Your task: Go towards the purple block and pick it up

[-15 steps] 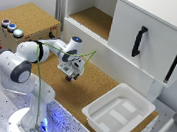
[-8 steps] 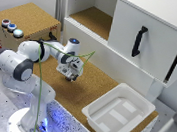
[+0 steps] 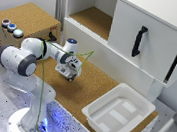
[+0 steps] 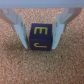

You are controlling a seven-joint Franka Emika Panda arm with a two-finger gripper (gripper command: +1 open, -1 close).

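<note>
In the wrist view the purple block [image 4: 41, 37], a small dark cube with yellow letters on its faces, rests on the cork surface directly between my two fingers [image 4: 20, 31]. A narrow gap shows on each side of it, so my gripper [image 4: 41, 35] is open around the block without touching it. In the exterior view my gripper [image 3: 70, 73] is down low over the cork counter, in front of the cabinet. There the block is hidden under the hand.
A white tray [image 3: 136, 98] sits on the cork counter toward the exterior view's right. Behind my gripper stands a white cabinet with an open shelf [image 3: 95, 19] and a door with a black handle [image 3: 137, 41]. A cork-topped box [image 3: 27, 18] with buttons is at the left.
My gripper has dropped slightly lower toward the cork surface.
</note>
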